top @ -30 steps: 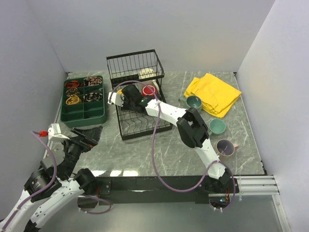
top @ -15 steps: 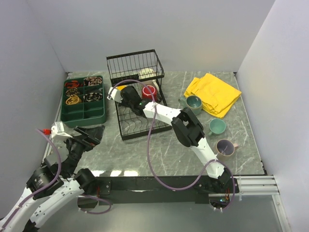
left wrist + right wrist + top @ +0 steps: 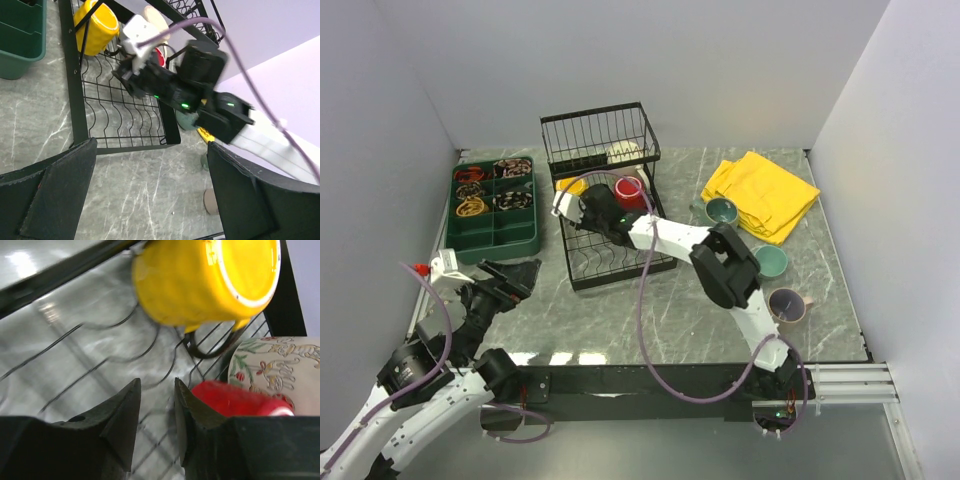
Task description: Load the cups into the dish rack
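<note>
The black wire dish rack (image 3: pixel 620 255) stands at the back middle of the table. A yellow mug (image 3: pixel 570 186) lies on its side on the slotted tray part (image 3: pixel 100 355), with a red mug (image 3: pixel 629 190) beside it and a cream patterned mug (image 3: pixel 625 155) in the basket. My right gripper (image 3: pixel 584 207) hovers over the tray just short of the yellow mug (image 3: pixel 205 277), open and empty. A large teal mug (image 3: pixel 722 211), a small teal mug (image 3: pixel 770 261) and a pinkish-beige mug (image 3: pixel 786 304) stand on the table to the right. My left gripper (image 3: pixel 510 275) is open above the near left table.
A dark green compartment tray (image 3: pixel 495 228) with small items sits left of the rack. A yellow cloth (image 3: pixel 760 195) lies at the back right behind the large teal mug. Grey walls close in the table on three sides.
My right gripper has drawn back a little from the rack's far left corner, and the yellow mug now shows lying free on the tray. The left arm has shifted only slightly.
</note>
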Tool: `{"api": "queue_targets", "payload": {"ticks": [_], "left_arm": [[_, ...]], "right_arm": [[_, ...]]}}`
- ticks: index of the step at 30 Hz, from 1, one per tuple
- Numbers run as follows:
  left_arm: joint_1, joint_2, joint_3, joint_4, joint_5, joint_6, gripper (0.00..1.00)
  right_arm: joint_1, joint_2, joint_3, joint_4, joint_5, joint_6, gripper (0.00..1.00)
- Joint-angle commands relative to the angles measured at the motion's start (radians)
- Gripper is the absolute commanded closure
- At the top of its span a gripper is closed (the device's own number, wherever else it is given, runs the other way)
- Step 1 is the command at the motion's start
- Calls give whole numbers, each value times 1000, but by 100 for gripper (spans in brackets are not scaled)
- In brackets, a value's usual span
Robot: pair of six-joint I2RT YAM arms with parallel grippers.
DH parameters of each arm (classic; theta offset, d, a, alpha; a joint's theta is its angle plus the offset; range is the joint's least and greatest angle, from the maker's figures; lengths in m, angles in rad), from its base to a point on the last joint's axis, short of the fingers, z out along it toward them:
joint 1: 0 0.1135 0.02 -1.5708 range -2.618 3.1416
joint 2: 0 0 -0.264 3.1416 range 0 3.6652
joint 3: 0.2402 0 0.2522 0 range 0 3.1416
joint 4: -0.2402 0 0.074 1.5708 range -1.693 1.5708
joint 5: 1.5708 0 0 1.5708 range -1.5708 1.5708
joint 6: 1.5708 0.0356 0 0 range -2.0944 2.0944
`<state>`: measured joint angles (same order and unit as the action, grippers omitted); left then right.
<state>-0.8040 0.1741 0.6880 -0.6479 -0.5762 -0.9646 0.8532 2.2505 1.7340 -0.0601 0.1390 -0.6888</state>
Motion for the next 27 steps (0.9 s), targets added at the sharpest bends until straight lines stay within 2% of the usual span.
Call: {"api": "queue_targets", "payload": {"ticks": [1,2,3,7,15,18,24,27], "left_arm": [[-1,-2,13,33,32,-11,4],[-1,-8,10,39,35,-13,4],[-1,-12,10,44,39,-14,4],[-1,-16,13,60,61,-3,4],[-1,27,15,111,127,29,4],[-1,41,1,149,153,41,4],[-1,91,-18,220,199,64,4],[-1,123,-28,257,226,72,4]], "right_arm": [[14,-230,-66,-82,-131,15,59],[14,-253,-71,-122,-201,12,58],[14,-276,-68,-233,-237,-12,57],[14,-429,-108,-414,-372,-35,55],[-31,-793,-371,-484,-432,-34,48],[-129,-920,-427,-523,-493,-34,43],[-445,-1107,-534,-527,-634,52,37],[-560,-1213,-621,-482,-653,110,28]]}}
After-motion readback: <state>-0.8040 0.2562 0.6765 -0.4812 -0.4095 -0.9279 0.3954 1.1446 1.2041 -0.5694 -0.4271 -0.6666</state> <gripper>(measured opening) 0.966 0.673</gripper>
